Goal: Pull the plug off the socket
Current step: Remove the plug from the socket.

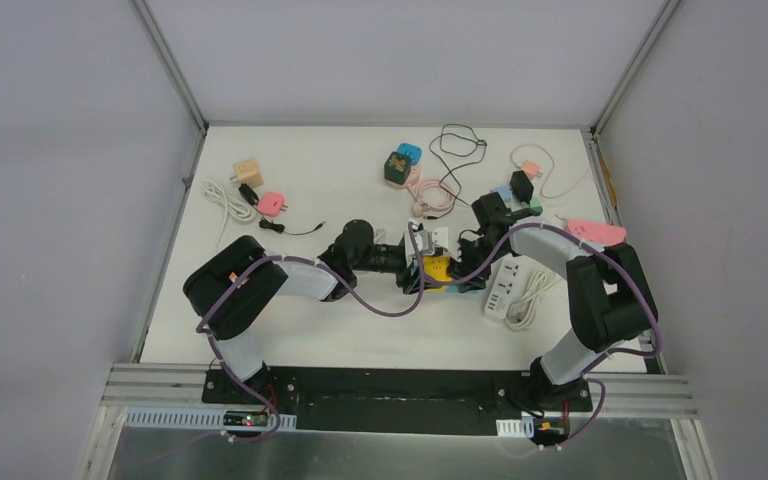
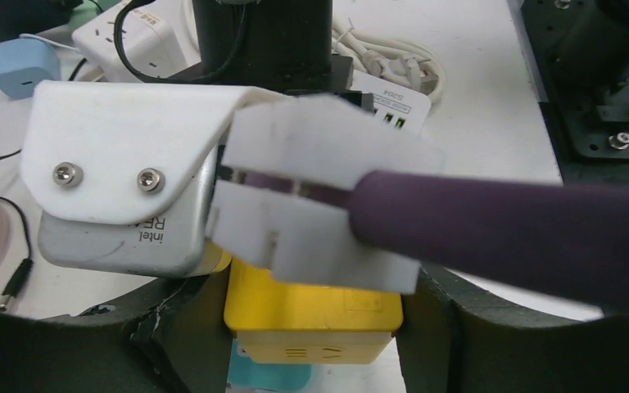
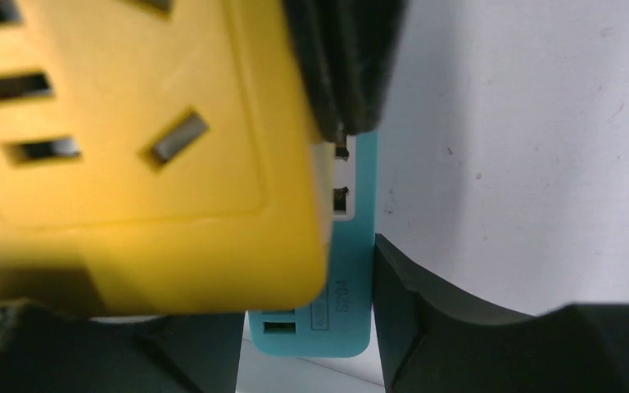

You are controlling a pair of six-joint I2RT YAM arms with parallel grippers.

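left gripper (image 2: 311,344) pinches yellow plug (image 2: 311,315) for pulling | right gripper (image 3: 307,352) clamps teal socket (image 3: 340,286) to brace it | plug looks out

Yellow cube plug (image 2: 311,315) held above teal socket (image 3: 348,278), mid-table.

Counting two arms, left arm (image 1: 300,275) and right arm (image 1: 545,243); one yellow cube (image 1: 438,268); one teal strip (image 3: 352,270); one white strip (image 1: 505,290), near right; one tan cube (image 1: 248,172), far left; one dark green cube (image 1: 396,167), far.
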